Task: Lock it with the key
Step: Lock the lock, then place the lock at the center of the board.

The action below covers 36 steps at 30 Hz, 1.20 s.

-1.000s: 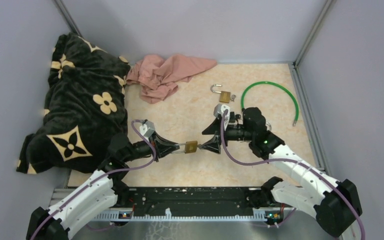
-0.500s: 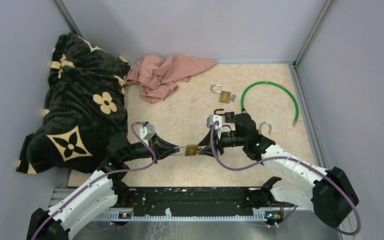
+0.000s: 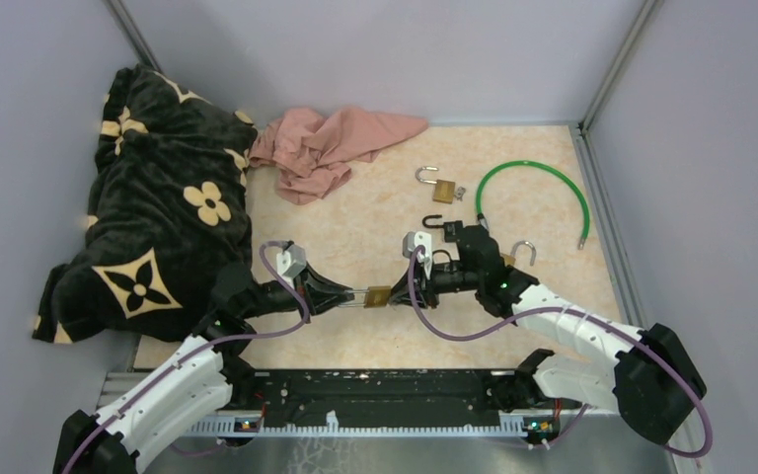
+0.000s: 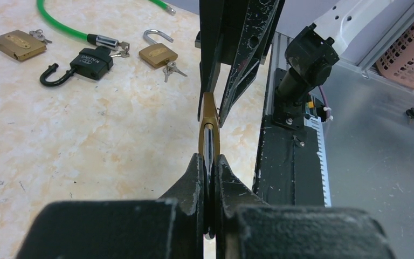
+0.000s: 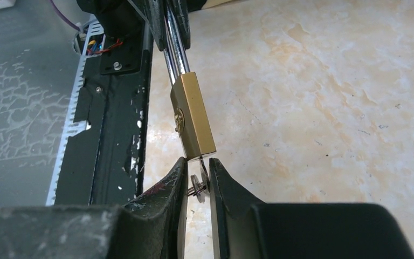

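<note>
The padlock (image 3: 377, 294) is a small brass block with a chrome shackle (image 5: 173, 56). It is held clear of the tabletop (image 3: 355, 217), lying roughly level between the two arms near the front middle of the workspace. The shackle points toward the left gripper (image 3: 356, 294), whose fingers pinch its two chrome legs. The brass body juts out from them and shows narrow edge on in the left wrist view. The key (image 5: 202, 168) sits in the bottom face of the body, with its head and a small ring between the closing fingers of the right gripper (image 3: 399, 292). Whether the shackle is pressed fully home is hard to tell, since the fingers cover its bend.
</note>
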Tool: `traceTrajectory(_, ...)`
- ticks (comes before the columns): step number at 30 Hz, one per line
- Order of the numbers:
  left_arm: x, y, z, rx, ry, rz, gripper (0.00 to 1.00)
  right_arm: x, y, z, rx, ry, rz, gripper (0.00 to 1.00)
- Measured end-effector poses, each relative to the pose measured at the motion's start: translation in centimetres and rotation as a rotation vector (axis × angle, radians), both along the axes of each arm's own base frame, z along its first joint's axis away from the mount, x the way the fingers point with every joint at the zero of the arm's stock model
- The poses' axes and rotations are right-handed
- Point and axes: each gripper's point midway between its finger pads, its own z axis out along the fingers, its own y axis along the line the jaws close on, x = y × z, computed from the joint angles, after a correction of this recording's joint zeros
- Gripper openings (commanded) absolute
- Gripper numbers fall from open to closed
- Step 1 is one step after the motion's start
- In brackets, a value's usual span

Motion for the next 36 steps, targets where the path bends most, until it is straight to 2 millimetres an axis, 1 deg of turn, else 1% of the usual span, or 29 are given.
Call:
traceTrajectory(3,-0.1,0.0,0.0,0.003,-0.008,-0.007,0.00,-0.2,0.1,0.0,-0.004,-0.001,0.011,0.07)
traceTrajectory(5,-0.2,0.0,0.0,0.004,-0.016,-0.014,0.00,-0.5,0.1,-0.1,-0.010,-0.002,0.023,0.00)
traceTrajectory(11,-0.6,0.0,-0.5,0.032,-0.064,-0.047,0.00,-1.3,0.1,-0.6,-0.045,0.014,0.062,0.00)
traceTrajectory(15,-0.7,0.2,-0.3,0.075,-0.145,-0.070,0.00,-1.4,0.1,-0.7,-0.058,0.003,0.069,0.00)
traceTrajectory(19,-0.3,0.4,0.1,0.121,-0.218,-0.069,0.00,-0.1,-0.1,-0.8,-0.092,-0.016,0.007,0.00)
traceTrajectory(23,0.4,1.2,0.3,0.203,-0.292,-0.052,0.00,0.9,-0.3,-1.2,-0.122,-0.035,-0.055,0.00)
traceTrajectory(27,1.3,2.6,0.6,0.284,-0.341,-0.006,0.00,2.6,-1.5,-2.4,-0.190,-0.040,-0.160,0.00)
traceTrajectory(30,1.5,3.2,0.1,0.320,-0.330,0.012,0.00,3.6,-2.1,-2.8,-0.217,-0.051,-0.215,0.00)
traceTrajectory(32,1.9,3.5,-0.5,0.338,-0.288,0.045,0.00,4.0,-2.4,-2.9,-0.227,-0.051,-0.243,0.00)
traceTrajectory(34,2.8,3.8,-1.0,0.338,-0.187,0.120,0.00,4.5,-2.5,-2.9,-0.228,-0.047,-0.276,0.00)
traceTrajectory(36,4.4,4.3,-1.8,0.316,-0.029,0.240,0.00,4.9,-2.5,-2.5,-0.212,-0.029,-0.316,0.00)
